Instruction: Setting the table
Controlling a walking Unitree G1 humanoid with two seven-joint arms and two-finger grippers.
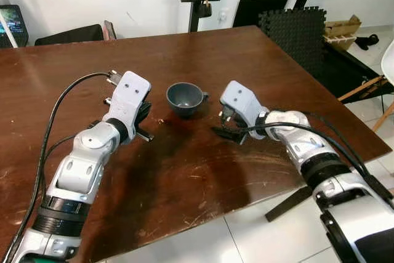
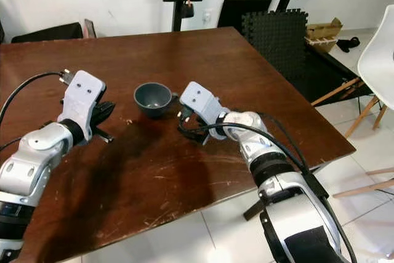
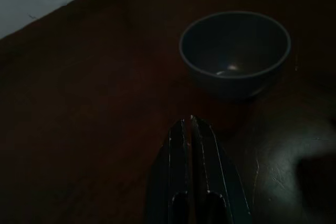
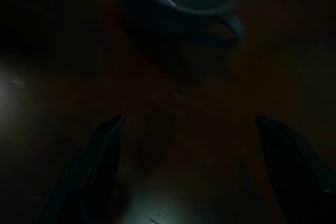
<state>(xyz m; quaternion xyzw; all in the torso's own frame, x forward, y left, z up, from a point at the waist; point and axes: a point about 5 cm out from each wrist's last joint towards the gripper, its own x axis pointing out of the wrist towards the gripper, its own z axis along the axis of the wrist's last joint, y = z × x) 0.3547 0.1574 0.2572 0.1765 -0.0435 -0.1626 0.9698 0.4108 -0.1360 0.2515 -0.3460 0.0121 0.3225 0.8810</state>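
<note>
left gripper [image 3: 190, 129] low over the brown table [image 1: 203, 177], fingers pressed together, holding nothing. just beyond, upright grey cup [image 1: 184, 98] mid-table, handle toward the right gripper [image 4: 191, 145], apart from both. right fingers spread wide, empty, tips visible in the dark wrist view. no legible writing anywhere.

No readable text, labels, brands or numbers anywhere. The cup [image 1: 184, 98] is plain grey, unmarked. The desk [image 1: 203, 170] is bare wood with scratches only. The arm casings carry no legible markings. The screen [image 1: 12, 24] at the far left edge glows but its content is too small to read. The cardboard box [image 1: 340, 29] shows no print.
</note>
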